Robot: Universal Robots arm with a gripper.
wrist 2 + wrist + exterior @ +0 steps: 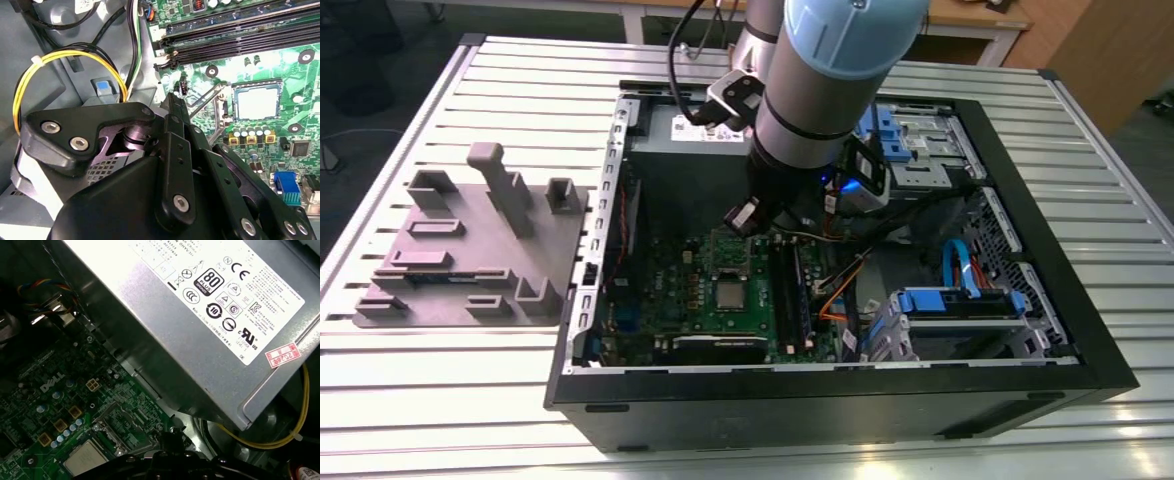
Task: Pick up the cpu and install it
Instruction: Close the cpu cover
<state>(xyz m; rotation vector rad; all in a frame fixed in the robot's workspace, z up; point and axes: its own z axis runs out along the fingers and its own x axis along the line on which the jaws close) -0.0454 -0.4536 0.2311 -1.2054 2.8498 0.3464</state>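
Note:
The cpu [730,292], a small square chip with a dull silver top, lies flat in the socket of the green motherboard [707,320] inside the open computer case. It shows in the second wrist view as the cpu [256,102] and in the first wrist view as the cpu [85,458]. My gripper [172,98] hangs over the board beside the socket, apart from the chip. Its black fingers [176,131] meet in a narrow tip with nothing between them. A thin metal socket lever [205,96] stands raised close to that tip.
A large grey power supply [200,315] with a white label sits close behind the gripper. Yellow and black cables [60,60] loop beside it. Black memory slots [235,40] run along the board. Blue drive bays [961,300] fill the case's right. A grey fixture [467,250] lies outside on the table.

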